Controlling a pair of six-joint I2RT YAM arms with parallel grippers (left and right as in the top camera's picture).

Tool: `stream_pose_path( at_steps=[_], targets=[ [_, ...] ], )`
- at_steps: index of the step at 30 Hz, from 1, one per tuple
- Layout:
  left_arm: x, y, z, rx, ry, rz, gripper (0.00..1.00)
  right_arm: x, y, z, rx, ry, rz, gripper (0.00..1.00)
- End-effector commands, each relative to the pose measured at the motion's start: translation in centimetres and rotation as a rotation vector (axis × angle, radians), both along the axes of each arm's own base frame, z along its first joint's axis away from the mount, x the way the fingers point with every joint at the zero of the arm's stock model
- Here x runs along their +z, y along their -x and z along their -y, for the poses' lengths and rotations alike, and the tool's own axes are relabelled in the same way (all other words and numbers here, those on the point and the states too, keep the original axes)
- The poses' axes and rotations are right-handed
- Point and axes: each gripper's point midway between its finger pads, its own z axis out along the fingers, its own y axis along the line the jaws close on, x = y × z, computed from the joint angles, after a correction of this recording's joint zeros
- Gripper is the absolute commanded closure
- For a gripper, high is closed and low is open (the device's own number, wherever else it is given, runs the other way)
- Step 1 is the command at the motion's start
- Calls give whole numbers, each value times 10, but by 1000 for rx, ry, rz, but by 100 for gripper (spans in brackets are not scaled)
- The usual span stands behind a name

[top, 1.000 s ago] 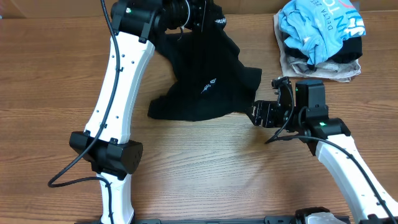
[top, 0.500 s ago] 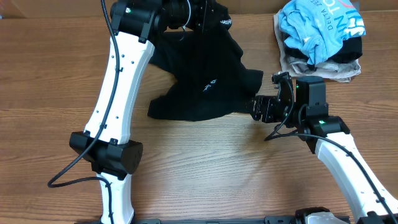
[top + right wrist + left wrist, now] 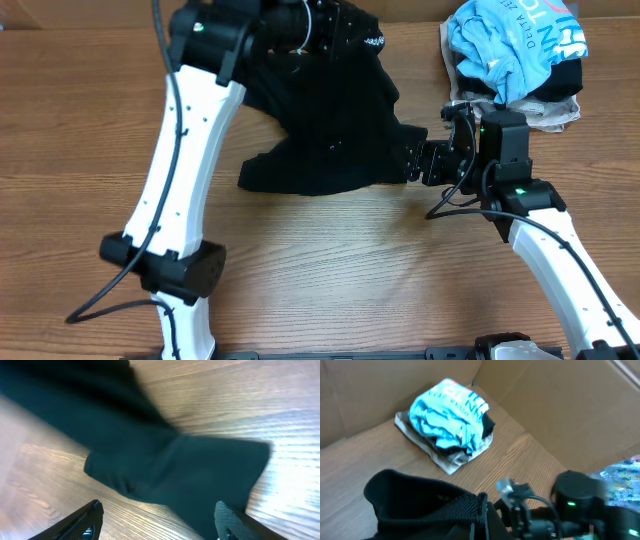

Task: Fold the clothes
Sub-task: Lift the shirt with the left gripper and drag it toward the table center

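Note:
The black top (image 3: 330,130) lies bunched on the wooden table, its far part lifted. My left gripper (image 3: 350,35) is shut on the top's upper edge at the back of the table; in the left wrist view the black fabric (image 3: 430,505) is pinched at my left gripper (image 3: 482,512). My right gripper (image 3: 411,163) is open at the top's right edge, low over the table. In the right wrist view its two fingertips (image 3: 92,515) stand wide apart with a flap of the black top (image 3: 175,470) just ahead of them, not held.
A light blue printed T-shirt (image 3: 515,40) sits piled on a beige cloth (image 3: 470,100) with dark fabric at the back right; the pile also shows in the left wrist view (image 3: 450,415). Cardboard walls (image 3: 545,400) stand behind the table. Bare wood (image 3: 330,270) lies in front.
My left gripper has carried the top's upper edge to the right and the cloth has stretched. My right gripper has moved up and slightly forward to the top's right edge.

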Motion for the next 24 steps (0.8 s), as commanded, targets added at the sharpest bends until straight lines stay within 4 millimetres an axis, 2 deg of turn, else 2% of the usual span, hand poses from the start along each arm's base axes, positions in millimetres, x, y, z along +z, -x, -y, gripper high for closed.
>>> stream_pose_path(
  at_steps=[1, 4, 8, 14, 17, 24],
  targets=[
    [59, 33, -10, -4, 48, 134, 96, -5, -11, 3, -54, 0, -32, 25],
    [63, 34, -15, 25, 33, 150, 96, -16, -14, 2, -75, -24, -81, 25],
    [61, 35, -17, 33, 24, 137, 96, -22, -11, -13, -3, -95, -118, 28],
    [56, 31, -21, 60, -7, 141, 96, -10, -13, -25, 47, -165, -86, 35],
    [55, 32, -21, 59, -11, 140, 96, 0, -15, -31, 85, -197, -47, 35],
    [54, 32, -21, 59, -12, 137, 96, 3, -19, -31, 82, -197, -26, 34]
  ],
)
